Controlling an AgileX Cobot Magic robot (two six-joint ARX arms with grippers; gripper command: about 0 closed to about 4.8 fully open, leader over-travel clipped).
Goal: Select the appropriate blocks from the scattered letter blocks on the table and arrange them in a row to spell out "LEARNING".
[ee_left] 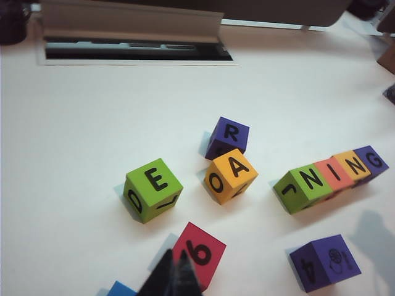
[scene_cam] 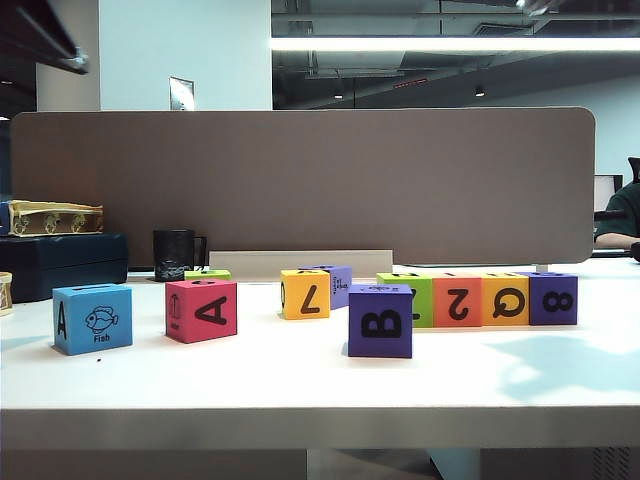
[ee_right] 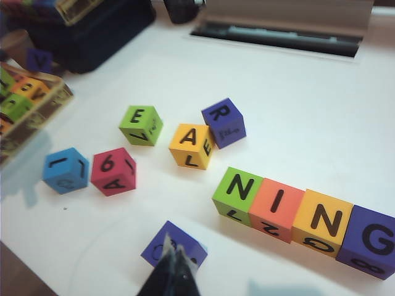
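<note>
White tabletop [scene_cam: 300, 385] with a thick front edge fills the lower half of the exterior view, matte and evenly lit, with soft shadows falling on its right side. Behind it stands a wide grey-brown partition board [scene_cam: 300, 185] with rounded corners, and above that an office ceiling with a long strip light [scene_cam: 455, 44]. At the back left sit a black mug [scene_cam: 176, 254] and a dark box [scene_cam: 62, 262] with a gold-coloured case on top. A long slot [ee_left: 139, 51] with a raised pale flap is cut into the table near the partition. Letter blocks [scene_cam: 380, 320] lie scattered across the middle: four touch in a row, green, red-pink, yellow-orange and purple, their tops reading N, I, N, G [ee_right: 302, 216] in the right wrist view. Near that row's green end lie a yellow-orange block with A on top [ee_right: 192, 145] touching a purple block with R [ee_right: 223, 122], and a green block with E [ee_right: 141, 124] a little apart. A blue block [ee_right: 65, 170] and a red-pink block [ee_right: 113, 171] sit just beside each other farther out, and a lone purple block [scene_cam: 380, 320] stands nearest the front edge. The left gripper [ee_left: 171, 279] hangs high and off to the left of the red-pink block with its dark fingers pressed together, holding nothing. The right gripper [ee_right: 171, 274] hangs high and off to the side of the lone purple block, its fingers likewise clenched and empty.
</note>
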